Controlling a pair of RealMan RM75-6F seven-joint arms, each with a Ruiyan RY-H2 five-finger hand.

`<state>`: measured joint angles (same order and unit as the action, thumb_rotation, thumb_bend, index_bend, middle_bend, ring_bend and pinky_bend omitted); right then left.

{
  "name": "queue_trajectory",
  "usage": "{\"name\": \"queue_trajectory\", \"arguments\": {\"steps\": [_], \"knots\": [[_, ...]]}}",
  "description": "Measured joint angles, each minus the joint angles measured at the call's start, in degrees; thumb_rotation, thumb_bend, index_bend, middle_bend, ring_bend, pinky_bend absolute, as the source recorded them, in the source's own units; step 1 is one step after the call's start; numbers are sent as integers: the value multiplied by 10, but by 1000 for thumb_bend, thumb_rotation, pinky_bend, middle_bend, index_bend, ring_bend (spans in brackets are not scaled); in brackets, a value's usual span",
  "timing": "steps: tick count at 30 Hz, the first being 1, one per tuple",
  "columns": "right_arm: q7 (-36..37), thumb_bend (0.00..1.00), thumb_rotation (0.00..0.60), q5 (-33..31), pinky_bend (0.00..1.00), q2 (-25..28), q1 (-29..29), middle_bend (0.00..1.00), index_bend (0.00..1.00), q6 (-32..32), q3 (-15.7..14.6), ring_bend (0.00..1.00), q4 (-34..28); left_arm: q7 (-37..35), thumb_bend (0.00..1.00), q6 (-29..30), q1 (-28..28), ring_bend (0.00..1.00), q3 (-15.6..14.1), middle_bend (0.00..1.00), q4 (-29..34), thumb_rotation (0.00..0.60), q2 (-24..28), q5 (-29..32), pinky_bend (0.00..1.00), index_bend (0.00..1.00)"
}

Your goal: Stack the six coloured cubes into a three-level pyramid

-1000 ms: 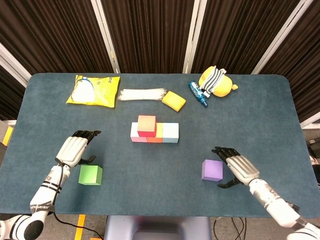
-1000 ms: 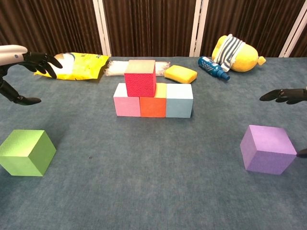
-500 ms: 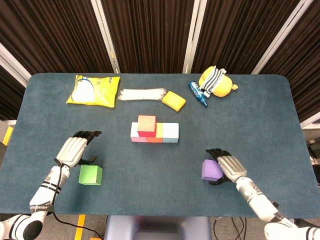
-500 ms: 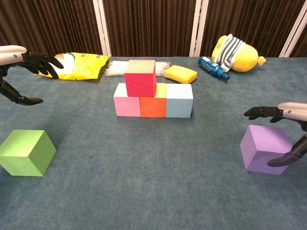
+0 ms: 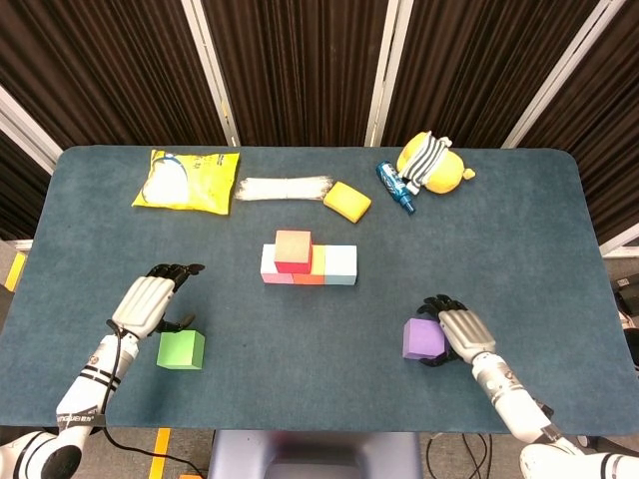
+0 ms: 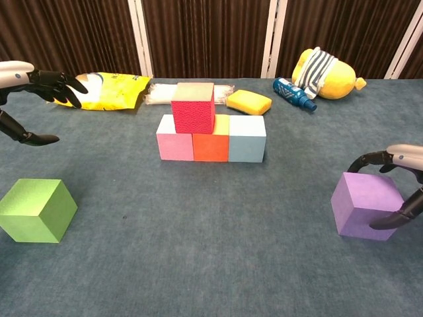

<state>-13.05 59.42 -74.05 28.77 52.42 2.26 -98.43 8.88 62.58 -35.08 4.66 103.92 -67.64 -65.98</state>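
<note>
Mid-table, a pink cube, an orange cube and a light blue cube form a row. A red cube sits on top at the left, with the orange cube's top partly hidden beside it. The green cube lies alone at the near left. My left hand hovers just behind it, fingers spread, holding nothing. At the near right the purple cube rests on the table. My right hand grips it, fingers curled over its far edge and thumb against its near side.
Along the far edge lie a yellow bag, a white bundle, a yellow sponge, a blue bottle and a yellow plush toy. Bare blue cloth stretches between the stack and the two loose cubes.
My right hand came in over the purple cube and curled its fingers around it. The left hand drifted slightly toward the green cube. The cubes have not moved.
</note>
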Motion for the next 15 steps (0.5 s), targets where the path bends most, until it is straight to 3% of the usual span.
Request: {"name": "queue_trajectory", "arguments": {"steps": [3,9,15], "knots": [[2,197,582,2,261,-6,-2,251,459,12,3,122,2,-2,301,-1,2,177,3,216,0,600,-1,0,163,159],[14,226,596,11,262,21,3,251,465,9,15,123,-13,-8,302,-7,4,177,10,219,-16,600,-9,8,172,161],[56,226,600,14,261,85,40,251,486,-27,72,123,-28,38,303,7,5,177,6,220,-42,600,-38,2,167,164]]}}
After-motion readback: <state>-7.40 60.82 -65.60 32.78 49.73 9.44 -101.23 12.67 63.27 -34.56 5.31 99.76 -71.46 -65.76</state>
